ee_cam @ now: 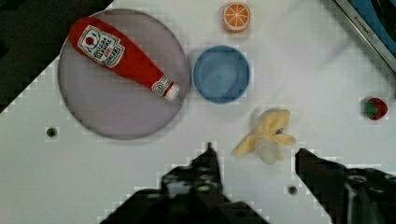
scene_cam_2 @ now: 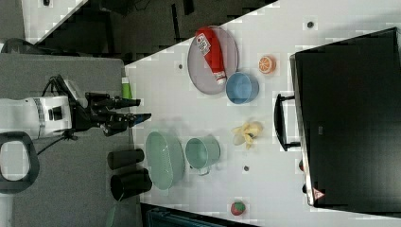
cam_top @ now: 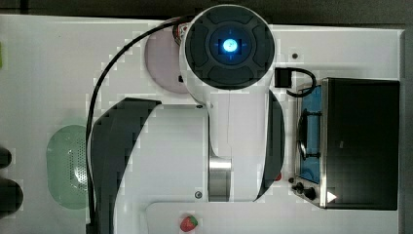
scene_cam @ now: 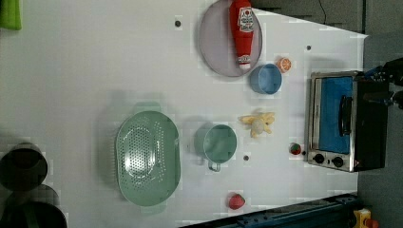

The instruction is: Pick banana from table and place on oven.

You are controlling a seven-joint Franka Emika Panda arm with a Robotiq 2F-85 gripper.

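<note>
The banana (ee_cam: 267, 136) is lying untouched on the table (ee_cam: 116, 177) near the blue bowl (ee_cam: 221, 73), while the gripper (ee_cam: 254, 156) is hovering spread above it, needing to descend and close.

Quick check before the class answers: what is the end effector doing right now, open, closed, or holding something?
End effector: open and holding nothing, with its fingers spread to either side of the banana, which lies on the table.
</note>
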